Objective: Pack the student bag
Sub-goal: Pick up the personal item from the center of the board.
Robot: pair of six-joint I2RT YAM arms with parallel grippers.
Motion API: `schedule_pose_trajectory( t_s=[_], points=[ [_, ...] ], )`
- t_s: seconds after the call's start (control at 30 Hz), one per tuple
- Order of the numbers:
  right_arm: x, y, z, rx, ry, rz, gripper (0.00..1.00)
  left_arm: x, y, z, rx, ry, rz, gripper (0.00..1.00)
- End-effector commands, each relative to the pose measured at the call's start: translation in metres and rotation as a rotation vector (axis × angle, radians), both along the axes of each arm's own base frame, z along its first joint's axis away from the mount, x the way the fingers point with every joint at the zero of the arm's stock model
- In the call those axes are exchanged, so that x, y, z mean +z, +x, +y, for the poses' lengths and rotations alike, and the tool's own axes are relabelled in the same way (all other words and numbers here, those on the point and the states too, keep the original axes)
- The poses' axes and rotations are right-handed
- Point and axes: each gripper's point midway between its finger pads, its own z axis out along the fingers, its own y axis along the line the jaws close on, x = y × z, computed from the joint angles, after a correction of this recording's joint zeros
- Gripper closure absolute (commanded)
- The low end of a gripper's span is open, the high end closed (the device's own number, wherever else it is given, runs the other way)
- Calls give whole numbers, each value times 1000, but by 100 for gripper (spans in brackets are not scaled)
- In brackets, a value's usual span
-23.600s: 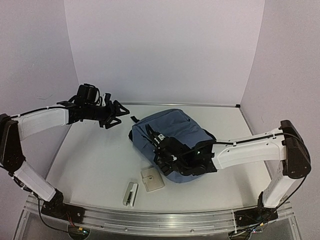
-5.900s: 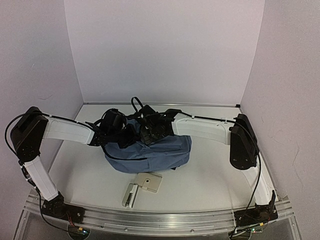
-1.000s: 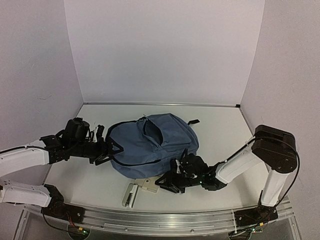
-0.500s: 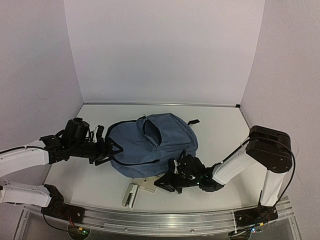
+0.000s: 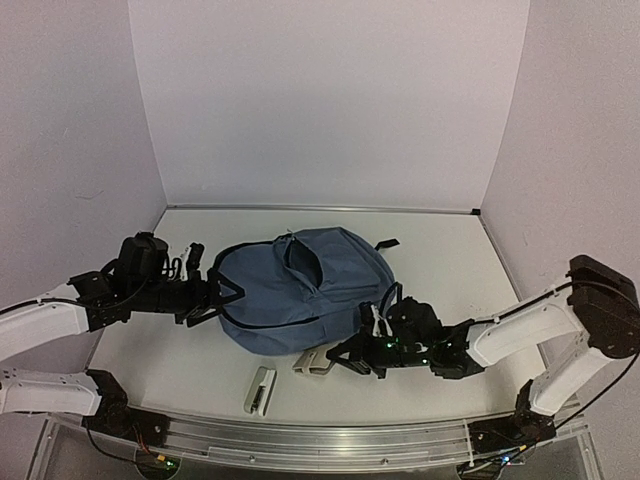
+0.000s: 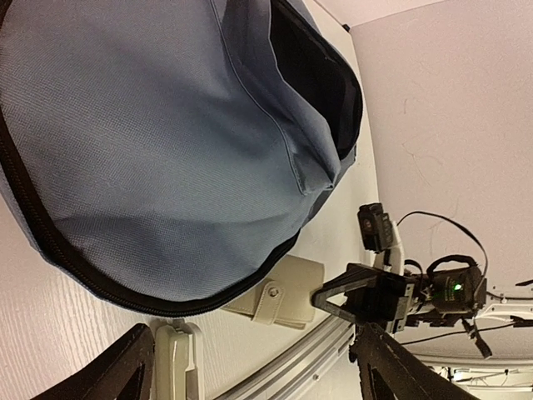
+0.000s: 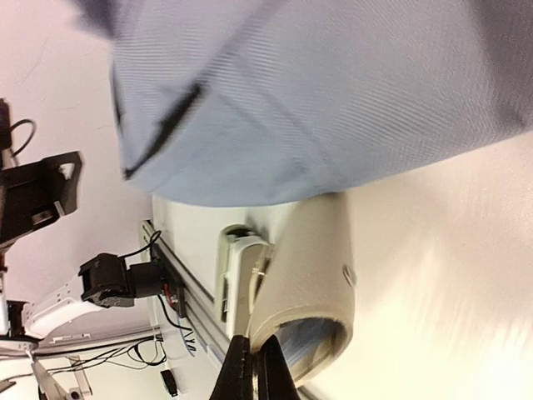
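The right jaws hold the cream case (image 5: 312, 362) tight, so lift it high into the student bag's (image 5: 290, 305) open top mid-frame; the left jaws gape wide.

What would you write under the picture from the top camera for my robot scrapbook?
Right gripper pinches a small beige case beside the blue student bag; left gripper hovers open opposite.
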Motion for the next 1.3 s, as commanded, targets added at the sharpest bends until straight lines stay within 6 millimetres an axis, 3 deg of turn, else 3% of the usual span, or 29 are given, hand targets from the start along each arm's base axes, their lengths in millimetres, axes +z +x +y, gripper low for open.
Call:
schedule_pose_trajectory(
  t_s=[0.0,0.1,0.33,0.43,0.63,0.9,1.17,1.27],
  points=[
    [38,-2,-13,22,-35,-104,100,32,0,-15,-81,-64,-85,14],
    [78,-7,-22,54,-7,-179,100,41,-2,-23,-121,-91,-107,12],
    [194,-14,-34,118,91,-448,100,73,-7,-55,-229,-164,-172,8],
    [226,-14,-32,143,125,-555,100,93,-12,-72,-285,-217,-211,6],
    [269,-16,-20,192,194,-700,100,138,-25,-97,-381,-335,-290,1],
    [300,-28,-5,258,342,-757,100,154,-34,-110,-450,-423,-303,0],
    [305,-40,4,324,425,-747,100,169,-47,-122,-547,-485,-326,1],
    [299,-39,8,334,418,-737,100,175,-54,-124,-591,-514,-343,9]
  ],
)
